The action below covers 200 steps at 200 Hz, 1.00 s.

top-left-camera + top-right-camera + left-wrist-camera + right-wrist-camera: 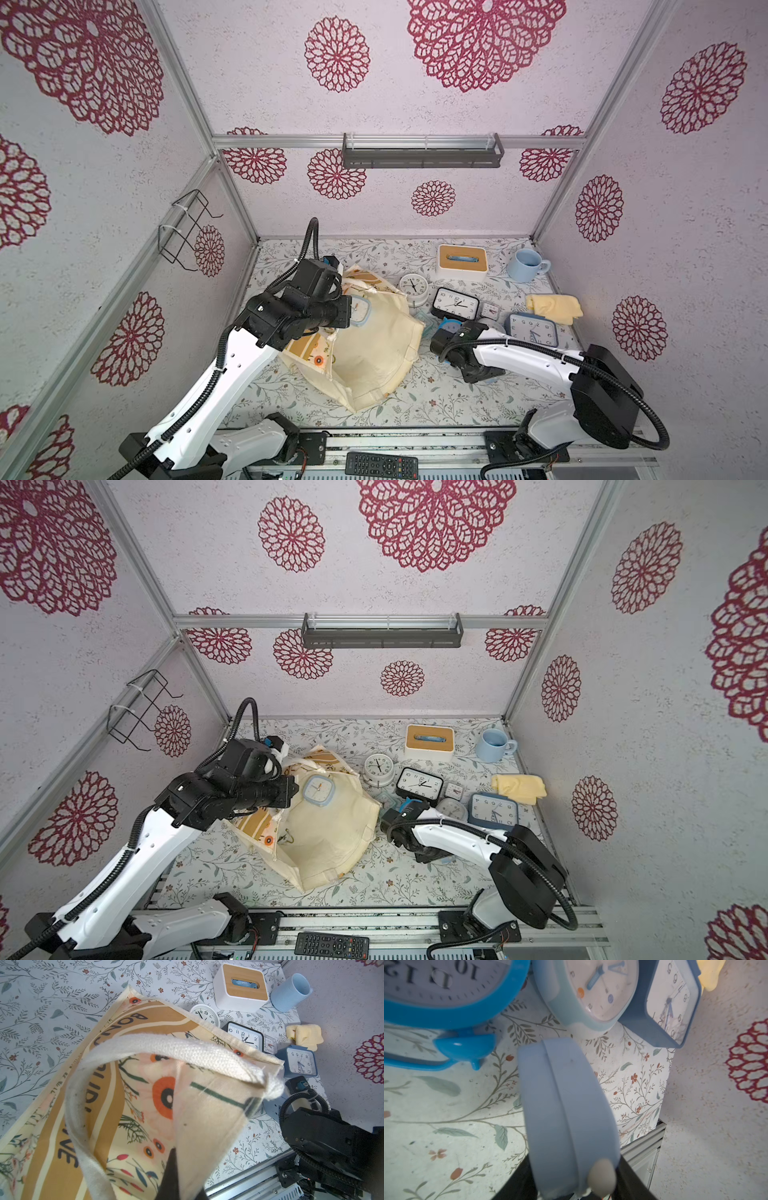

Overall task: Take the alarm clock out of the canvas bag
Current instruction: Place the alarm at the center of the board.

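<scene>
Indoors, floral tabletop (436, 399), walls (415, 104) — left tool (185, 1184) clenched on canvas bag (374, 345); right tool (575, 1188) unclear.

bright even light, soft shadows, fisheye bend at edges, rt wrist foregrnd blurry

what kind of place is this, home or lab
Probably a robot test booth dressed as a home: wallpapered panels in an aluminium frame, a left arm and right arm on a front rail, props like the canvas bag.

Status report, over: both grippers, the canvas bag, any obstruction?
Left gripper shut on canvas bag rim, raised. Right gripper around pale blue clock; grip unclear. Blue-rimmed square clock lies in bag mouth. Nothing lies over it.
</scene>
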Motion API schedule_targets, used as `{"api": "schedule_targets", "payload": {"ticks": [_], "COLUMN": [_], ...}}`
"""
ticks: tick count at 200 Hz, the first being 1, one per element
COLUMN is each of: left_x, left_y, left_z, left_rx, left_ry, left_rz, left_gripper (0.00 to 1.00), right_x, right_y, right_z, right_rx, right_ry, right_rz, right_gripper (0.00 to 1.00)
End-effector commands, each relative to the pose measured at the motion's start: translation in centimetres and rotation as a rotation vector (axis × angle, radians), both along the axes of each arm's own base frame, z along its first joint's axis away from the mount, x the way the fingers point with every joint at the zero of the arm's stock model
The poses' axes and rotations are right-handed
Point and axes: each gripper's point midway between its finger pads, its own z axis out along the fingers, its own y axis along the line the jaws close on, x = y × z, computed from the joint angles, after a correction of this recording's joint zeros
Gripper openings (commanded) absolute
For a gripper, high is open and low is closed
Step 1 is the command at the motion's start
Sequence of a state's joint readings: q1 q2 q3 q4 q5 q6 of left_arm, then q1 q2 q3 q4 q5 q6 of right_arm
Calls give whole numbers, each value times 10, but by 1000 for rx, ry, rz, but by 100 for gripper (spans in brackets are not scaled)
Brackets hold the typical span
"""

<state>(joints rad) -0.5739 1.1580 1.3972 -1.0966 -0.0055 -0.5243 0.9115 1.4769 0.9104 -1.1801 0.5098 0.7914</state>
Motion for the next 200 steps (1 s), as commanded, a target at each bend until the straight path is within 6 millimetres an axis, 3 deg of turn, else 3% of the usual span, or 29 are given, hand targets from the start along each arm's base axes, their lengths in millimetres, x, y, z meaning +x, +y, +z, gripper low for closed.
{"api": "schedule_targets", "payload": {"ticks": [1, 37, 99, 126, 165, 200], "left_x": [13, 14, 16, 17, 18, 18], "left_y": [-5, -3, 2, 4, 9, 10], "left_z": [29, 28, 30, 32, 39, 40], "left_rx": [-58, -50, -52, -51, -41, -44], "left_ry": [-90, -87, -89, -91, -105, -102], "left_rz": [4, 17, 57, 71, 95, 107], "left_gripper": [0, 0, 0, 0, 0, 0], "right_x": [-5, -6, 0, 10, 38, 56], "right_y": [6, 24, 23, 35, 68, 72], "right_z": [-8, -23, -30, -15, 28, 25], "right_rx": [3, 69, 48, 109, 330, 405], "right_ry": [36, 58, 36, -17, -154, -147], "right_rz": [30, 64, 101, 127, 170, 125], "right_gripper": [57, 60, 63, 64, 66, 66]}}
